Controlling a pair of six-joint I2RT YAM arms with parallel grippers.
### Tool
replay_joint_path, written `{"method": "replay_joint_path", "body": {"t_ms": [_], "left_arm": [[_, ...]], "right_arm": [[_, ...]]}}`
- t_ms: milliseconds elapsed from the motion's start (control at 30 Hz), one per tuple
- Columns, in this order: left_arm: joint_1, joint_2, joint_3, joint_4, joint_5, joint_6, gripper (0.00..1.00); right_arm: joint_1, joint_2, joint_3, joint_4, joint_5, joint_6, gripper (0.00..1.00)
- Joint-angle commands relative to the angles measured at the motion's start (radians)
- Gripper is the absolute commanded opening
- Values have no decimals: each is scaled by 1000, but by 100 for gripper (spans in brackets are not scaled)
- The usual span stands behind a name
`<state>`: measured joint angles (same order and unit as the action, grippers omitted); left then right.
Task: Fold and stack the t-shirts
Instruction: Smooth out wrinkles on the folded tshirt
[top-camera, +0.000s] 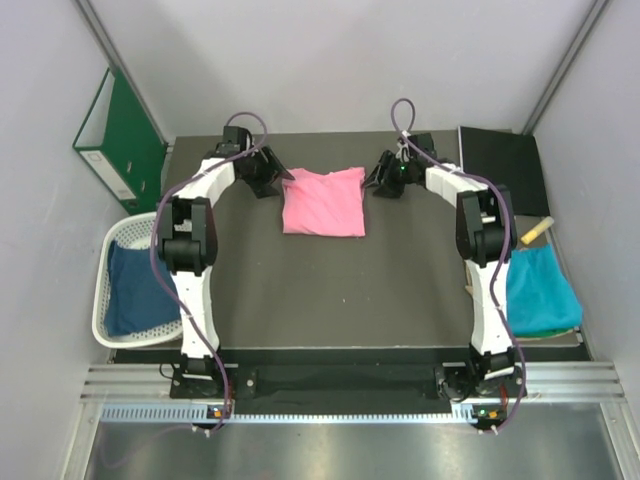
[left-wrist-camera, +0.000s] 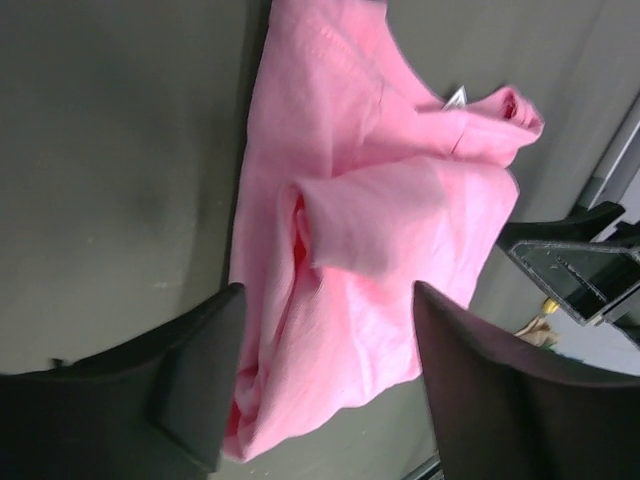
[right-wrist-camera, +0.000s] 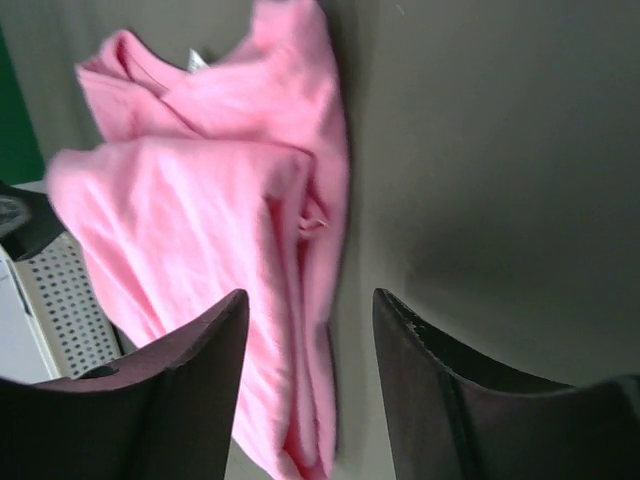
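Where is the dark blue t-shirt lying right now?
In the top view, the dark blue t-shirt lies inside the white basket at the table's left edge, beside the left arm.

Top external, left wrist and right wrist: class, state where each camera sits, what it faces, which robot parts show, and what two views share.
Top external: above and behind, looking down on the table; left arm and right arm whole.
Left wrist: on the left arm, facing the pink t-shirt; left gripper fingers show.
Right wrist: on the right arm, facing the same shirt from the opposite side; right gripper fingers show.
Shared: every view shows the pink t-shirt.
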<state>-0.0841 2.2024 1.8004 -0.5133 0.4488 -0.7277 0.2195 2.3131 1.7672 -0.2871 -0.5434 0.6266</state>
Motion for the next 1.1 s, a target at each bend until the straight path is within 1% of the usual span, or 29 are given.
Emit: {"method": "replay_joint_path", "body": {"t_ms": [0, 33, 67, 133, 167, 333, 400, 433, 467, 500, 533, 567, 600, 633, 700, 833, 1000, 1067], "left_arm": [[-3, 45, 85, 67, 19, -22, 64], [-3, 52, 92, 71, 21, -27, 61], [-5, 65, 103, 75, 24, -30, 56], [-5, 75, 112, 84, 30, -36, 52], [-5, 88, 119, 87, 34, -38, 48], [-8, 123, 152, 94, 47, -47, 41], [-8, 143, 177, 93, 50, -47, 38], [-8, 151, 186, 91, 53, -45, 35], [-8, 164, 204, 88, 56, -45, 33], [-8, 171, 211, 88, 57, -47, 31], [-8, 175, 217, 88, 62, -50, 25], [-8, 181, 224, 90, 67, -52, 22], [-8, 181, 224, 94, 68, -56, 17], [-8, 184, 224, 96, 70, -56, 9], [-8, 181, 224, 91, 64, -52, 0], [-5, 168, 218, 87, 54, -39, 0], [0, 135, 209, 87, 33, -22, 0], [6, 126, 200, 93, 31, -22, 0]], "right_arm": [[21, 14, 95, 97, -43, 62, 51], [24, 20, 97, 106, -47, 80, 51], [26, 26, 107, 118, -53, 88, 50], [34, 46, 126, 121, -58, 104, 50], [37, 52, 141, 121, -62, 107, 49], [55, 118, 205, 86, -67, 120, 47], [60, 132, 228, 69, -66, 119, 44], [66, 140, 230, 69, -66, 117, 40], [67, 143, 233, 72, -66, 116, 31], [69, 144, 233, 71, -67, 116, 26], [70, 147, 235, 71, -69, 116, 20], [70, 149, 235, 72, -67, 116, 12], [70, 143, 233, 69, -63, 114, 10], [69, 140, 232, 68, -46, 111, 8], [69, 117, 224, 66, -32, 104, 5], [63, 65, 212, 68, 9, 81, 4], [47, -36, 158, 109, 88, 61, 2], [37, -53, 141, 120, 118, 59, 2]]}}
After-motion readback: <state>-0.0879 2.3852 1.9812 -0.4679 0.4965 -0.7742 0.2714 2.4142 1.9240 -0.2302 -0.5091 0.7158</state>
